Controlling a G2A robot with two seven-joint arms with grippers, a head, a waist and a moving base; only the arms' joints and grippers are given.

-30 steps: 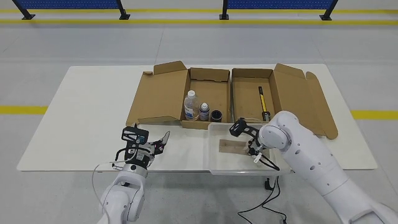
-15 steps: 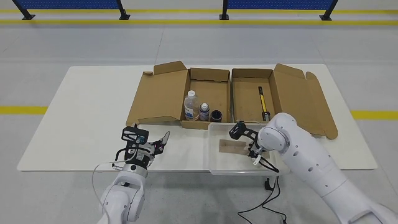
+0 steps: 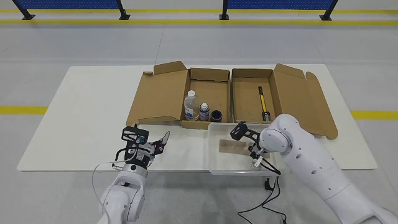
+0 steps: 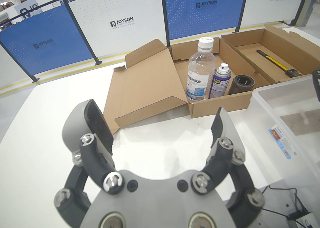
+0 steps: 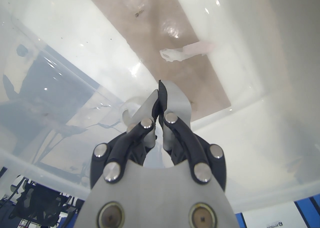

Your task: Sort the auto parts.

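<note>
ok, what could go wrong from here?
1. The right tool is shut, with the small white part lying loose just beyond its tips; going in like that would likely push it rather than grab it.
2. The clear bin sits at the front edge of the table; a bump might shove it off.

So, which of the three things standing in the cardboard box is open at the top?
The black cylinder, the shortest, at the row's end nearest the plastic bin. The clear bottle has a white cap, the spray can a white nozzle.
</note>
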